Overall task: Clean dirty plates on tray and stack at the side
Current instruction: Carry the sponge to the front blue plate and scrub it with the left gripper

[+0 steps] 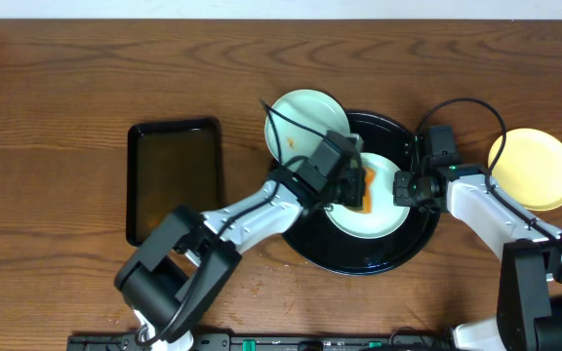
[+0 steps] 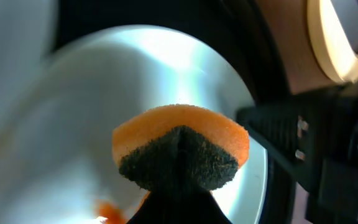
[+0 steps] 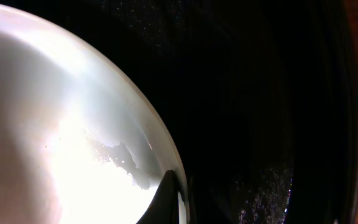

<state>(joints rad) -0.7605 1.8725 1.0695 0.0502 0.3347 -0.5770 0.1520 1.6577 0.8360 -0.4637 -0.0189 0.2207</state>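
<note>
On the round black tray (image 1: 359,261), the left gripper (image 1: 356,185) was pinched shut on an orange sponge (image 2: 185,130), its dark scouring face toward the wrist camera, above the mint-blue plate (image 1: 383,219) lying inside the tray. The right gripper (image 1: 401,188) sat at that plate's right rim. One fingertip (image 3: 164,204) lay at the edge, but whether the jaws clamped it could not be told. Risks, as judged: an unheld plate could skid or tip under wiping pressure, and the orange smear (image 2: 107,210) might be missed. A second mint-blue plate (image 1: 305,117) overlapped the tray's upper-left rim, where the left arm could knock it. The yellow plate (image 1: 533,168) lay on the table to the right. No brand, label or writing was legible.
</note>
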